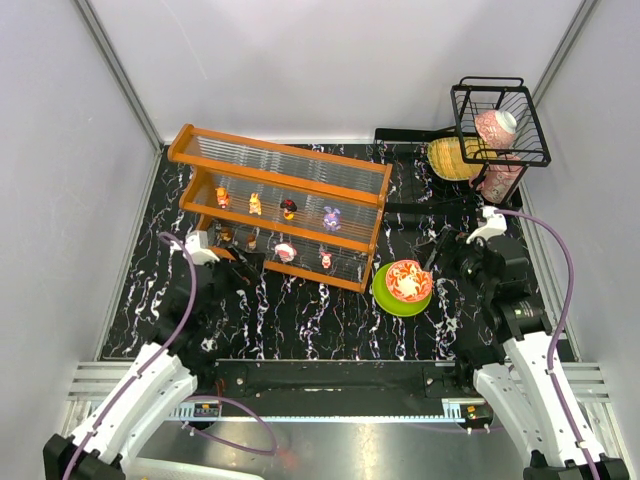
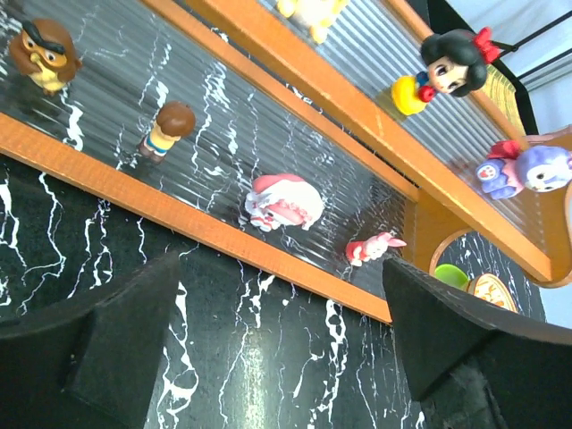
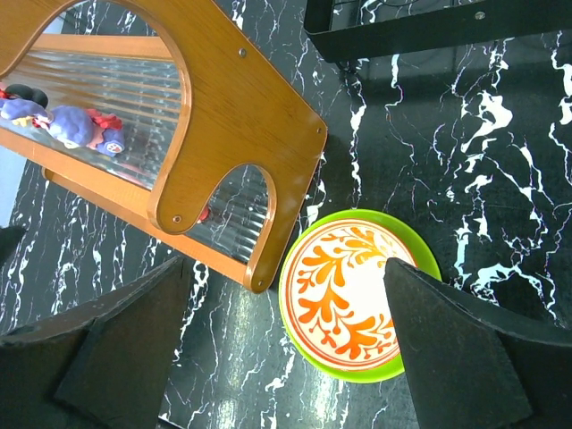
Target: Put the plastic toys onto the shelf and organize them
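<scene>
The orange-framed shelf [image 1: 300, 170] stands at the back left of the table, with several plastic toys in a row on each of the two lower tiers. In the left wrist view the lower tier holds a brown owl [image 2: 43, 55], a brown-haired figure [image 2: 167, 128], a white and pink toy [image 2: 284, 201] and a pink rabbit [image 2: 374, 248]. Above them stand a black-haired doll [image 2: 442, 71] and a purple toy [image 2: 527, 170]. My left gripper [image 2: 281, 349] is open and empty over the table just in front of the shelf [image 2: 179, 210]. My right gripper [image 3: 286, 357] is open and empty beside the shelf's end panel [image 3: 232, 116].
A green plate [image 1: 392, 302] carrying a red-patterned bowl [image 1: 408, 280] sits just right of the shelf, below the right gripper's fingers [image 3: 456, 357]. A black wire basket [image 1: 500, 120] with a pink cup stands at the back right, with a yellow object [image 1: 450, 158] beside it.
</scene>
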Motion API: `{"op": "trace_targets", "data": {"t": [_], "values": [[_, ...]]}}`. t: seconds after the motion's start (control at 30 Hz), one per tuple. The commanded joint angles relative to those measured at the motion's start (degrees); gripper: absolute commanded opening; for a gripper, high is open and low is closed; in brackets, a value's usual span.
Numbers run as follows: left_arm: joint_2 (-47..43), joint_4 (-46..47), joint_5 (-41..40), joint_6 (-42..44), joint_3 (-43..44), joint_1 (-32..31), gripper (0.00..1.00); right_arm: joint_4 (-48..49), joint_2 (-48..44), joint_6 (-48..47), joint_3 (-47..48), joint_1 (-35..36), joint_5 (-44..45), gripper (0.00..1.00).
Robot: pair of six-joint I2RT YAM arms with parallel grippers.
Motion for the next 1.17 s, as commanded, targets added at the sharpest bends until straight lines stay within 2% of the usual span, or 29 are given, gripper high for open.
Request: {"op": "trace_targets", "data": {"t": [0.0,0.27,0.6,0.83,1.13], "values": [[-2.8,-10.8,1.2,0.8,6.9,0.2,0.99,2.6,0.0,-0.2,-0.5,-0.2,0.9,0.96],[-2.5,-23.7,-2.8,0.0,19.1,0.3,0.99,2.5,-2.5,0.3,-1.0,-0.2,4.6,0.97],[-4.5,-35.4,-16.9,4.5,31.6,0.2,0.99,-0.6,-2.6,2.1,-0.3,-0.2,13.0,1.00],[-10.6,-42.9,-26.1,2.7,33.1,0.2,0.99,-4.5,-1.8,5.6,0.7,-0.3,22.7,1.00],[-18.5,-45.5,-30.6,1.3,31.3,0.2,0.99,-4.0,-3.6,7.6,-1.2,-0.2,25.6,1.00]]}}
